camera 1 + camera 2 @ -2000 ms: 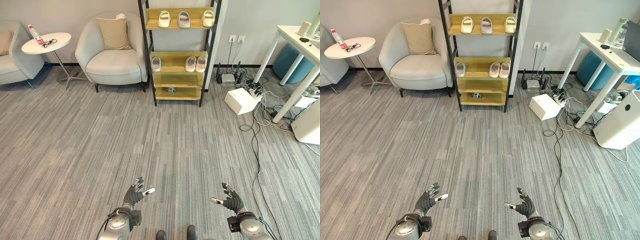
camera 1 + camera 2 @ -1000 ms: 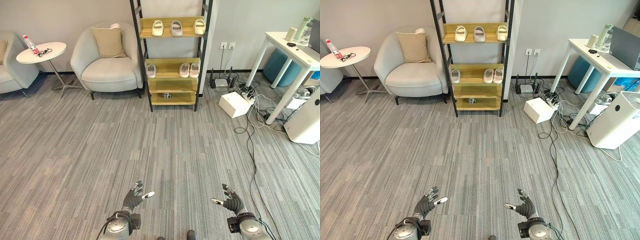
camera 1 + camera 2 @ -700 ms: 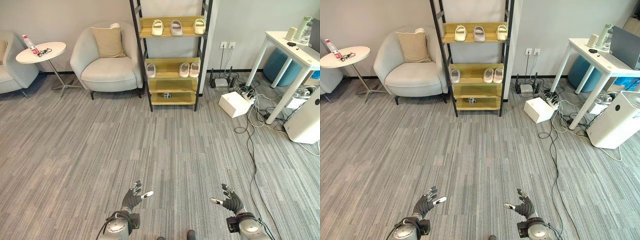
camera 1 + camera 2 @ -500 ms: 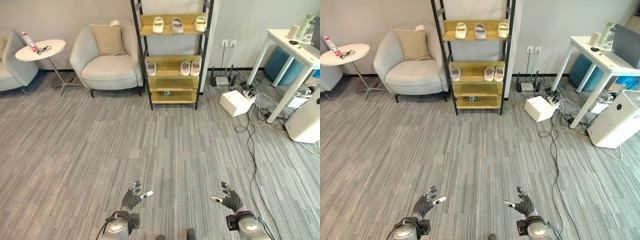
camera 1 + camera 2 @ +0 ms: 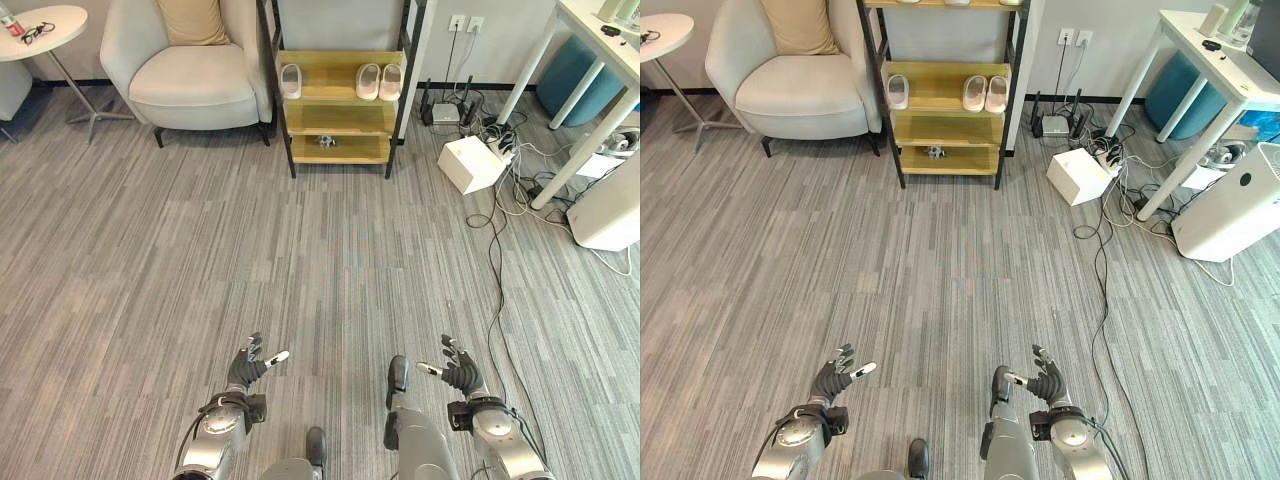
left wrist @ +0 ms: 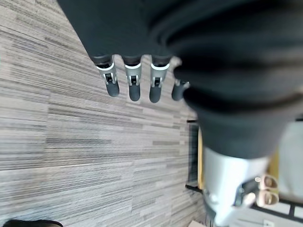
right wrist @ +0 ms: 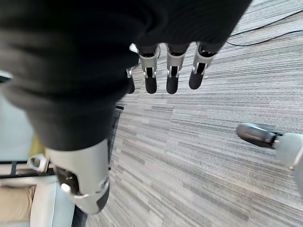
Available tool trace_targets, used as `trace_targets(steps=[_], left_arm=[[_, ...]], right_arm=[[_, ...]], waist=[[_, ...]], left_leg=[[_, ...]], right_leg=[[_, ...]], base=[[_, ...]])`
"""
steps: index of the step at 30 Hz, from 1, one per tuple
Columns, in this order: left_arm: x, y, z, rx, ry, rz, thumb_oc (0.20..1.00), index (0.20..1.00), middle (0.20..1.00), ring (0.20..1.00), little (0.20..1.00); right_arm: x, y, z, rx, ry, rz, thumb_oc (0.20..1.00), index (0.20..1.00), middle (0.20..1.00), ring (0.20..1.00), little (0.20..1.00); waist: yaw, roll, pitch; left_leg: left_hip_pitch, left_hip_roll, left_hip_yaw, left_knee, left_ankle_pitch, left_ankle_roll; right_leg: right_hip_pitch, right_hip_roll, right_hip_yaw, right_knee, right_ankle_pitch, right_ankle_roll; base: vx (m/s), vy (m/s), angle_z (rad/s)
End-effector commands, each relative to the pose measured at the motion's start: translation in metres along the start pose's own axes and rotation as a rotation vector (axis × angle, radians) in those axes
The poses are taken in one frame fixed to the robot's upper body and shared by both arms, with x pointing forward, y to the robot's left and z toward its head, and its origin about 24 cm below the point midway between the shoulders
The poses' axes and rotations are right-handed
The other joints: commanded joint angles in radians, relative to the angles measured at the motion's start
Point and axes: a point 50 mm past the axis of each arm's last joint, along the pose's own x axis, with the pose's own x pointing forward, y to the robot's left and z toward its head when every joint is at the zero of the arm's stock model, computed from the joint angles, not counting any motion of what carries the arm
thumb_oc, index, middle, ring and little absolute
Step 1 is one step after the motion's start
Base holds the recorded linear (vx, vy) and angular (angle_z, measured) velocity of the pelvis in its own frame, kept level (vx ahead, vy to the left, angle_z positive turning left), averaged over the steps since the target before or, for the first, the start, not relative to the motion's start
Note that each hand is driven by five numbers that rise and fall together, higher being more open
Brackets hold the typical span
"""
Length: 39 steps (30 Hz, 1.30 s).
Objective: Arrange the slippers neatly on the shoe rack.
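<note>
Left hand: the left hand (image 5: pixel 246 368) hangs low over the grey striped carpet (image 5: pixel 200 250), fingers straight and spread, nothing in it.
Armchair: a pale grey upholstered armchair (image 5: pixel 190 80) with a tan cushion (image 5: pixel 190 20) stands just left of the rack.
Shoe rack: a black-framed shoe rack with light wooden shelves (image 5: pixel 340 105) stands against the far wall, well apart from both hands.
Slippers: on the shelf in view, a single white slipper (image 5: pixel 290 80) lies near the left edge; a pair of pale pink-white slippers (image 5: pixel 378 81) lies side by side near the right edge. All run front to back across the shelf; which end is the toe I cannot tell.
Lowest shelf: one small dark object (image 5: pixel 325 141), too small to identify.
White box: a white box (image 5: pixel 470 163) sits on the carpet right of the rack, beside tangled cables.
Right hand: the right hand (image 5: pixel 456 373) is also low over the carpet, fingers extended, empty.
</note>
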Motion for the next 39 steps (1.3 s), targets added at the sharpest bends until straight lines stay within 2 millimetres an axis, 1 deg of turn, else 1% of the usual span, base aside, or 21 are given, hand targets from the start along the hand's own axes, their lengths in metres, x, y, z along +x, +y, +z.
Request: trace_targets(steps=[1,3,6,7,9,11,12,13,14,15,18,21,23,25,29,32,34,35,36,37,39], left_arm=[[0.005,-0.001,0.026,-0.069,-0.135,0.011,1.0,1.0,1.0,1.0,1.0],[0.005,-0.001,0.028,-0.092,-0.139,0.015,1.0,1.0,1.0,1.0,1.0],[0.007,0.0,0.035,-0.116,-0.165,0.025,1.0,1.0,1.0,1.0,1.0],[0.007,0.0,0.037,-0.12,-0.173,0.026,1.0,1.0,1.0,1.0,1.0],[0.009,-0.001,0.041,-0.121,-0.182,0.029,1.0,1.0,1.0,1.0,1.0],[0.009,-0.001,0.041,-0.111,-0.183,0.024,1.0,1.0,1.0,1.0,1.0],[0.009,-0.001,0.041,-0.111,-0.183,0.024,1.0,1.0,1.0,1.0,1.0],[0.008,-0.002,0.041,-0.106,-0.183,0.019,1.0,1.0,1.0,1.0,1.0],[0.008,-0.002,0.041,-0.092,-0.18,0.016,1.0,1.0,1.0,1.0,1.0],[0.008,-0.003,0.042,-0.09,-0.186,0.016,1.0,1.0,1.0,1.0,1.0],[0.011,-0.003,0.046,-0.082,-0.195,0.027,1.0,1.0,1.0,1.0,1.0],[0.006,0.002,0.037,-0.082,-0.174,0.041,1.0,1.0,1.0,1.0,1.0],[0.005,0.004,0.034,-0.078,-0.168,0.047,1.0,1.0,1.0,1.0,1.0],[0.002,0.008,0.03,-0.068,-0.153,0.049,1.0,1.0,1.0,1.0,1.0],[0.001,0.012,0.028,-0.046,-0.142,0.045,1.0,1.0,1.0,1.0,1.0],[0.002,0.014,0.033,-0.013,-0.158,0.035,1.0,1.0,1.0,1.0,1.0],[0.002,0.014,0.033,-0.007,-0.157,0.034,1.0,1.0,1.0,1.0,1.0],[0.003,0.014,0.035,0.007,-0.163,0.029,1.0,1.0,1.0,1.0,1.0],[0.003,0.013,0.037,0.009,-0.17,0.026,1.0,1.0,1.0,1.0,1.0],[0.003,0.013,0.037,0.008,-0.17,0.026,1.0,1.0,1.0,1.0,1.0],[0.004,0.011,0.04,0.012,-0.182,0.012,1.0,1.0,1.0,1.0,1.0]], right_arm=[[0.001,-0.014,0.023,-0.009,-0.125,-0.024,1.0,1.0,1.0,1.0,1.0],[-0.001,-0.015,0.024,-0.012,-0.135,-0.018,1.0,1.0,1.0,1.0,1.0],[-0.001,-0.019,0.025,-0.013,-0.142,-0.019,1.0,1.0,1.0,1.0,1.0],[-0.001,-0.021,0.025,-0.015,-0.143,-0.023,1.0,1.0,1.0,1.0,1.0],[0.0,-0.022,0.026,-0.009,-0.144,-0.033,1.0,1.0,1.0,1.0,1.0],[0.0,-0.024,0.025,-0.005,-0.139,-0.04,1.0,1.0,1.0,1.0,1.0],[0.0,-0.024,0.025,-0.005,-0.139,-0.04,1.0,1.0,1.0,1.0,1.0],[0.001,-0.024,0.026,-0.007,-0.14,-0.04,1.0,1.0,1.0,1.0,1.0],[0.001,-0.025,0.023,-0.01,-0.132,-0.045,1.0,1.0,1.0,1.0,1.0],[0.001,-0.025,0.023,-0.013,-0.13,-0.051,1.0,1.0,1.0,1.0,1.0],[0.003,-0.025,0.022,-0.006,-0.119,-0.069,1.0,1.0,1.0,1.0,1.0],[-0.001,-0.021,0.017,-0.01,-0.106,-0.049,1.0,1.0,1.0,1.0,1.0],[-0.001,-0.017,0.016,-0.009,-0.1,-0.038,1.0,1.0,1.0,1.0,1.0],[-0.001,-0.012,0.015,0.006,-0.093,-0.018,1.0,1.0,1.0,1.0,1.0],[-0.001,-0.004,0.012,0.014,-0.076,0.012,1.0,1.0,1.0,1.0,1.0],[0.001,0.001,0.016,0.01,-0.087,0.029,1.0,1.0,1.0,1.0,1.0],[0.001,0.003,0.016,0.013,-0.088,0.034,1.0,1.0,1.0,1.0,1.0],[0.0,0.005,0.015,0.014,-0.087,0.04,1.0,1.0,1.0,1.0,1.0],[0.0,0.003,0.016,0.014,-0.089,0.037,1.0,1.0,1.0,1.0,1.0],[0.0,0.003,0.016,0.013,-0.089,0.037,1.0,1.0,1.0,1.0,1.0],[0.001,0.001,0.018,0.012,-0.095,0.03,1.0,1.0,1.0,1.0,1.0]], waist=[[-0.036,0.022,-0.027],[-0.027,0.022,-0.019],[-0.012,0.01,0.005],[-0.007,0.002,0.013],[0.006,-0.017,0.029],[0.022,-0.026,0.035],[0.023,-0.026,0.036],[0.03,-0.027,0.037],[0.044,-0.008,0.033],[0.052,-0.001,0.037],[0.072,-0.006,0.041],[0.068,0.005,-0.001],[0.071,-0.005,-0.023],[0.078,-0.023,-0.047],[0.083,-0.041,-0.068],[0.077,-0.037,-0.06],[0.076,-0.032,-0.057],[0.065,-0.017,-0.051],[0.051,-0.005,-0.043],[0.049,-0.004,-0.041],[0.037,0.002,-0.033]], left_leg=[[0.061,0.065,-0.047,0.154,-0.146,-0.038],[-0.002,0.066,-0.05,0.29,-0.093,-0.056],[-0.126,0.06,-0.083,0.505,0.023,-0.08],[-0.165,0.061,-0.082,0.544,0.027,-0.079],[-0.259,0.057,-0.066,0.557,-0.008,-0.065],[-0.315,0.05,-0.049,0.467,-0.041,-0.048],[-0.314,0.05,-0.048,0.466,-0.042,-0.048],[-0.333,0.053,-0.044,0.407,-0.031,-0.049],[-0.372,0.092,-0.037,0.255,0.078,-0.07],[-0.382,0.111,-0.023,0.181,0.13,-0.078],[-0.404,0.127,-0.011,0.032,0.182,-0.092],[-0.354,0.136,0.004,-0.007,0.22,-0.095],[-0.333,0.127,0.015,-0.001,0.218,-0.087],[-0.303,0.102,0.033,0.019,0.191,-0.067],[-0.286,0.061,0.044,0.055,0.13,-0.03],[-0.252,0.039,0.058,0.062,0.091,0.001],[-0.238,0.038,0.058,0.06,0.084,0.007],[-0.196,0.04,0.054,0.046,0.066,0.012],[-0.156,0.039,0.049,0.032,0.049,0.009],[-0.152,0.039,0.047,0.031,0.049,0.009],[-0.116,0.043,0.044,0.02,0.028,0.004]], right_leg=[[0.101,0.094,-0.007,-0.014,-0.002,-0.028],[0.135,0.115,0.002,-0.021,-0.026,-0.055],[0.173,0.137,0.016,-0.029,-0.061,-0.095],[0.182,0.136,0.021,-0.03,-0.074,-0.101],[0.214,0.126,0.026,-0.04,-0.096,-0.104],[0.248,0.125,0.033,-0.054,-0.115,-0.101],[0.249,0.126,0.034,-0.054,-0.115,-0.101],[0.267,0.129,0.038,-0.061,-0.125,-0.1],[0.305,0.153,0.038,-0.074,-0.144,-0.098],[0.328,0.16,0.034,-0.078,-0.154,-0.1],[0.389,0.165,0.04,-0.095,-0.175,-0.089],[0.431,0.166,0.056,-0.11,-0.182,-0.072],[0.452,0.147,0.07,-0.123,-0.18,-0.061],[0.471,0.111,0.089,-0.12,-0.177,-0.039],[0.44,0.075,0.104,-0.019,-0.163,0.0],[0.36,0.052,0.1,0.157,-0.068,0.045],[0.329,0.049,0.098,0.215,-0.051,0.049],[0.268,0.049,0.076,0.263,-0.024,0.04],[0.232,0.043,0.043,0.228,-0.054,0.02],[0.237,0.043,0.041,0.227,-0.056,0.019],[0.211,0.042,0.006,0.123,-0.067,0.002]], base=[[0.37,-0.309,0.51],[0.21,-0.204,0.42],[0.16,-0.176,-0.23],[0.17,-0.15,-0.31],[0.2,-0.102,-0.06],[0.21,-0.027,0.14],[0.19,0.009,0.05],[0.27,0.055,-0.13],[0.37,0.08,-0.22],[0.37,0.094,-0.17],[0.29,0.09,-0.19],[0.31,0.164,-0.5],[0.35,0.224,-0.54],[0.37,0.289,-0.27],[0.22,0.218,0.26],[0.11,0.164,0.28],[0.12,0.108,0.07],[0.33,0.133,-0.08],[0.29,0.089,0.1],[0.25,0.009,0.03],[0.22,-0.051,0.15]])
